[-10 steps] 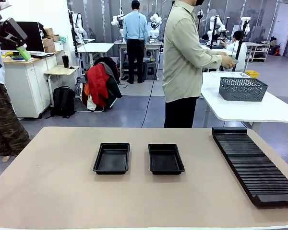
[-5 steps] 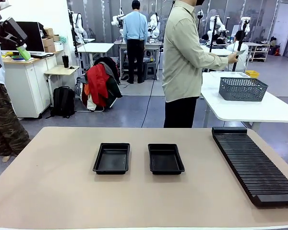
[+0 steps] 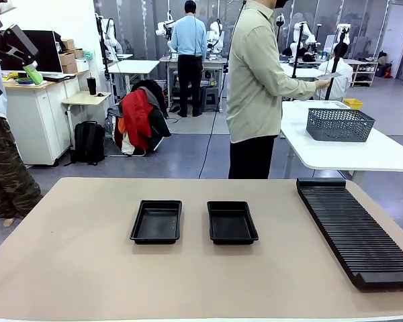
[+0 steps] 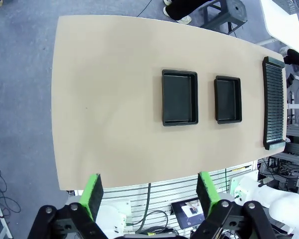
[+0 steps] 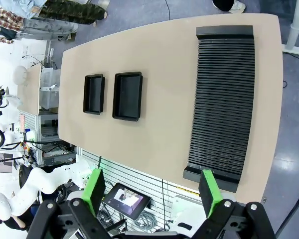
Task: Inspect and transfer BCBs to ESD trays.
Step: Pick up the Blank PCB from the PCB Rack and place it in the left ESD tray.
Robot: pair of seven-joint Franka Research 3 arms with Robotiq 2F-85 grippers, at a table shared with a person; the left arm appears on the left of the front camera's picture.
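Tan table (image 3: 74, 268), plenty of room. The left half is bare from the left ESD tray (image 3: 156, 221) out to the left edge, with an open strip along the near edge. Right ESD tray (image 3: 232, 223) is near it with a gap between; both mid-table, long sides parallel, black floors bare. Black ribbed rack (image 3: 352, 231) runs along the right edge, with an open lane between it and the right ESD tray.

My left fingers (image 4: 94, 191) and right fingers (image 5: 95, 189) are both spread wide, nothing between them, high above the table looking down.

Wrist views give the table outline from above, grey floor (image 4: 20, 99) around it, and a small screen (image 5: 125, 200) below the near edge. Front view gives the far side. A person (image 3: 255, 80) stands past the far edge, side-on, arm out over a white side table (image 3: 363, 151) carrying a grey mesh basket (image 3: 340, 124). Their hand (image 3: 320, 82) holds a thin pale piece, possibly a BCB (image 3: 330, 75), too small to be sure.
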